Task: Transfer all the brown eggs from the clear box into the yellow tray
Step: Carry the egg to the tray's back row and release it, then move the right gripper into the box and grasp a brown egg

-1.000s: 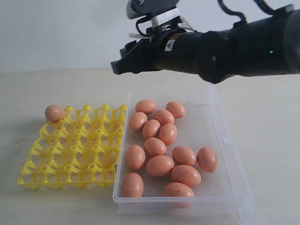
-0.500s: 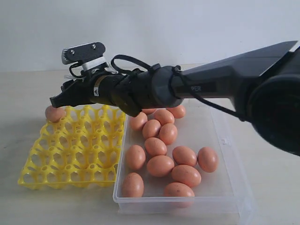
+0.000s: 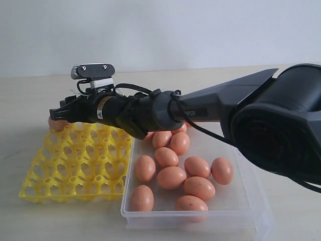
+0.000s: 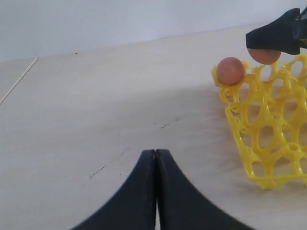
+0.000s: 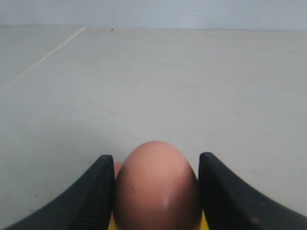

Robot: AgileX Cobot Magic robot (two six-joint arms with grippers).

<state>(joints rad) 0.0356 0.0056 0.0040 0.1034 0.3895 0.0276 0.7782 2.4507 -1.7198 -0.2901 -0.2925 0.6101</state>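
My right gripper (image 3: 56,114) reaches across the table to the far left corner of the yellow tray (image 3: 75,156), the corner nearest the table's far edge. It is clamped on one brown egg (image 5: 156,187), a finger pressed to each flank. That egg's long axis runs along my fingers, with one rounded end pointing out past the fingertips. In the left wrist view this held egg (image 4: 265,56) hangs just above the tray's far row. Beside it a second egg (image 4: 230,71) sits in the corner cup, too round in that view for me to tell its long axis.

My left gripper (image 4: 155,155) is closed on nothing, its fingers pressed flat together. It hovers over bare table (image 4: 96,105), well apart from the tray.

The clear box (image 3: 165,219) lies just right of the tray, its front wall toward the table's near edge. Ten eggs (image 3: 171,176) show whole inside it, all lying on their sides. More are partly hidden behind my arm (image 3: 210,108). Their long axes point many ways: some along the box's length, some across it. The front-left egg (image 3: 142,198) lies on its side like the others.

A short line of white print (image 3: 193,113) runs along my forearm, too small to read. A grey camera (image 3: 93,70) rides above my wrist.
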